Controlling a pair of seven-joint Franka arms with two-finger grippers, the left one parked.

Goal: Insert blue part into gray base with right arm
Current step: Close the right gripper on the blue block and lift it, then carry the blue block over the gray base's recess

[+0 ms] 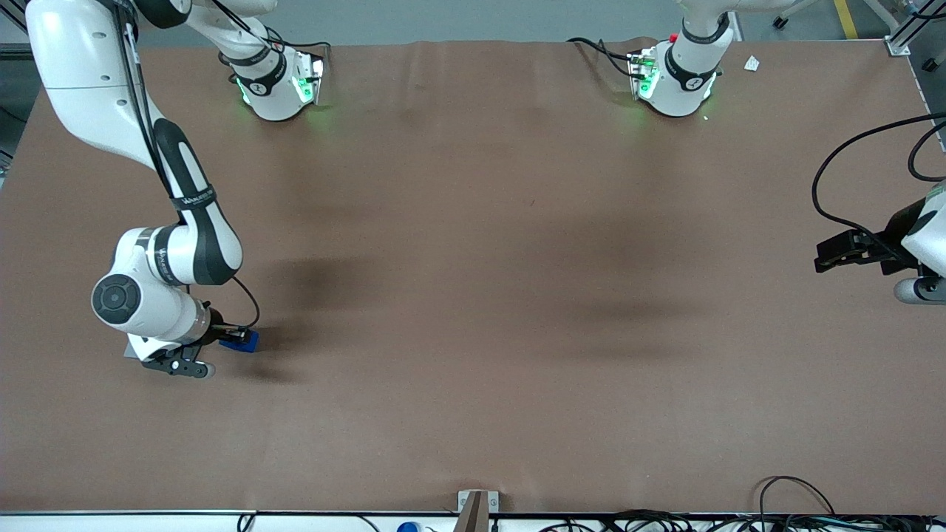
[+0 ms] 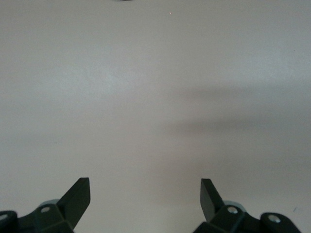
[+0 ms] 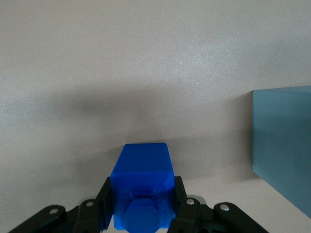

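Nearest the front camera we see a small metal bracket (image 1: pixel 477 508) at the table's (image 1: pixel 473 295) edge, with tangled cables (image 1: pixel 665 521) along the rim. Farther in, toward the working arm's end of the table, the right arm (image 1: pixel 159 244) bends down low over the brown surface, and its gripper (image 1: pixel 235 338) is closed on the blue part (image 1: pixel 244 340). In the front view only a corner of the part shows past the black fingers, a bright saturated blue against the brown. From the right wrist view we see it better: the blue part (image 3: pixel 142 187) is a smooth, roughly cubic plastic block with slightly bevelled edges, one flat face lit evenly, and a round boss or knob at the end nearest the lens. The black fingers (image 3: pixel 182 204) press against its two sides, so the grip is narrow and firmly around the block. The part no longer rests on the table but hangs just above it. Beside it in the same view stands the gray base (image 3: pixel 284 150), a plain block with a flat, matte side, near the part but apart from it. In the front view the base is mostly hidden under the arm's wrist; only a pale sliver (image 1: pixel 134 349) shows.
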